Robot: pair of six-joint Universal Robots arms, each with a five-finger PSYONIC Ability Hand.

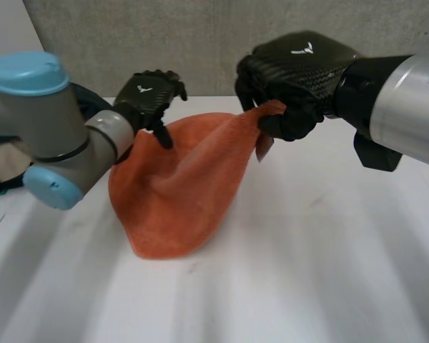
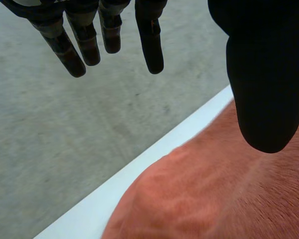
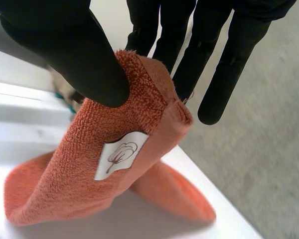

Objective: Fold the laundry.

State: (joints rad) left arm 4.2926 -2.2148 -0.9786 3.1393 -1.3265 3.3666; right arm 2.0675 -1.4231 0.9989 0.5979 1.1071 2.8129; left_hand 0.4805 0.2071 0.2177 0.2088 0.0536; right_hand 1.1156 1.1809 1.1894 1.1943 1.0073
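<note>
1 towel [image 1: 175, 193] corner pinched by right hand [image 1: 294, 70]

Bright, soft and diffuse, apparently from overhead. Across the white table [image 1: 329, 271], faint slanting bands of paler and greyer tone. Under the low edge of the orange towel [image 1: 179, 193], only a thin, soft-edged shadow; deeper shade inside its folds. Grey wall [image 1: 200, 43] evenly lit, matt. On the back of the right hand [image 1: 293, 64], a dull sheen picking out the weave; on the left hand [image 1: 146, 93], a weaker one. In the left wrist view, thumb [image 2: 266, 74] near-black, almost a silhouette against well-lit terry pile. In the right wrist view, a pale grey shadow on the table beneath the towel, white label [image 3: 120, 155] bright, dark fingers [image 3: 224, 74] nearly featureless.
</note>
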